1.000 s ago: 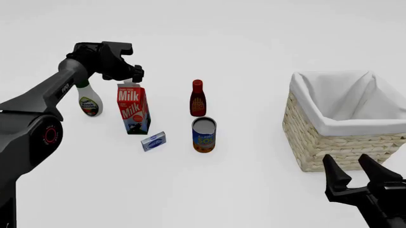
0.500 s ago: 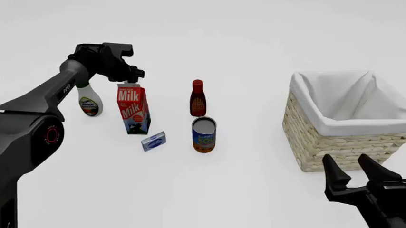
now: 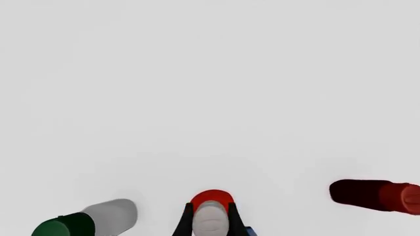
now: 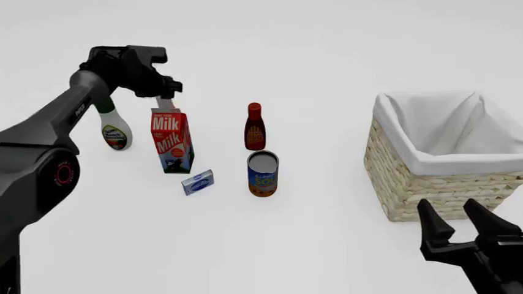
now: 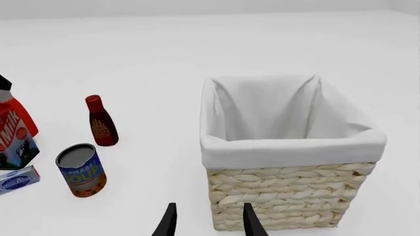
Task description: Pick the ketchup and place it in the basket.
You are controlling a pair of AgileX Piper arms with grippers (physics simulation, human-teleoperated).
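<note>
Now lifting: left gripper (image 3: 211,223) clamped on ketchup (image 3: 211,200) white neck, behind milk carton (image 4: 171,141). Raise straight, clear carton top, carry across to basket (image 4: 425,184) without swinging. Right gripper (image 4: 464,222) spread, idle near basket.

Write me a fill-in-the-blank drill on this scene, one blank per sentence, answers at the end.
1. The left gripper sits around the ketchup at its ___ cap.
2. The carton that hides most of the ketchup in the front view is labelled ___.
3. The right gripper, near the basket, has its jaws ___.
4. The white bottle left of the carton has a ___ cap.

Answers: white; Milk; open; green
</note>
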